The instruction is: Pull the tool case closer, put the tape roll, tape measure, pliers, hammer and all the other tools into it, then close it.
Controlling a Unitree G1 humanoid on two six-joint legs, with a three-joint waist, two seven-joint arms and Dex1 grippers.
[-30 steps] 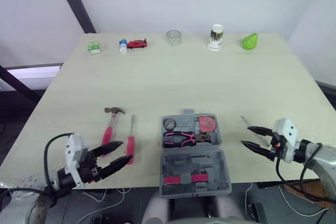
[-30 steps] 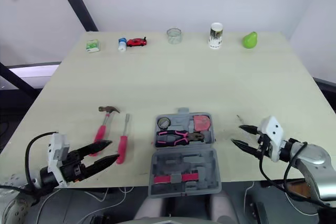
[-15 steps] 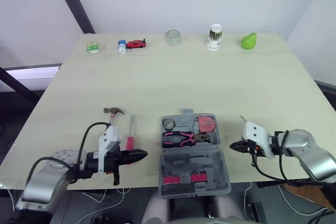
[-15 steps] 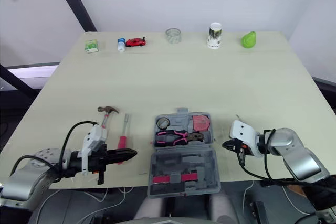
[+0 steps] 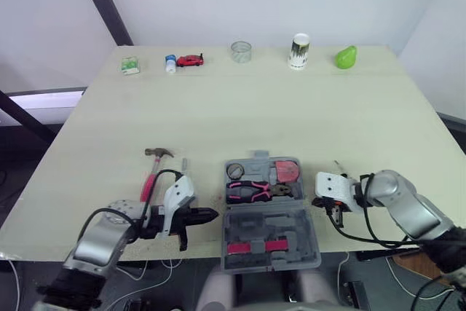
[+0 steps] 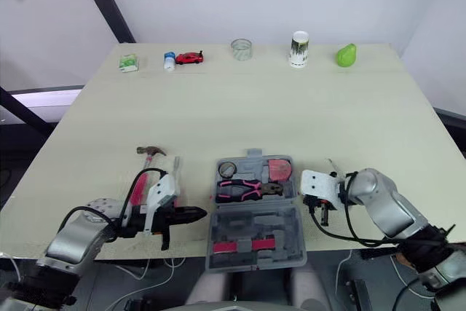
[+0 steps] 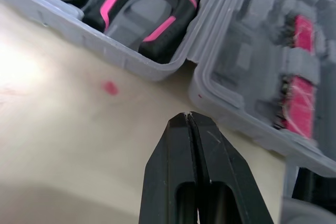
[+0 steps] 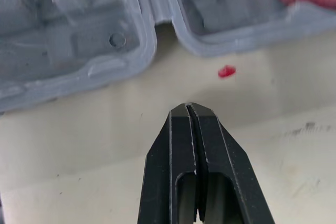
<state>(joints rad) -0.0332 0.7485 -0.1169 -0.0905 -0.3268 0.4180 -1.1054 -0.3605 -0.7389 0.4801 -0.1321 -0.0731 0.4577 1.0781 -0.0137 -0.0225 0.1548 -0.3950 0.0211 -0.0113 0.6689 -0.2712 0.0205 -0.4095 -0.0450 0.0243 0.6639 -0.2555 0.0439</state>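
Nearest: open tool case at the near edge of the table, so probably pulled in already; near half bare but for a pink insert; flanked at the hinge line by both grippers; left gripper just beside the case's left wall, fingers pressed together on nothing; right gripper just beside the right wall, likewise pressed together and empty. In the far half: pliers across the middle; behind them what looks like the tape roll on the left and a red tape measure on the right; three named tools judged done. Left of the case, out on the table: hammer; between it and the case a screwdriver, partly hidden by the left arm. Right of the case: a thin metal piece, too small to name. Left to do: hammer, screwdriver, perhaps that piece; then closing the case.
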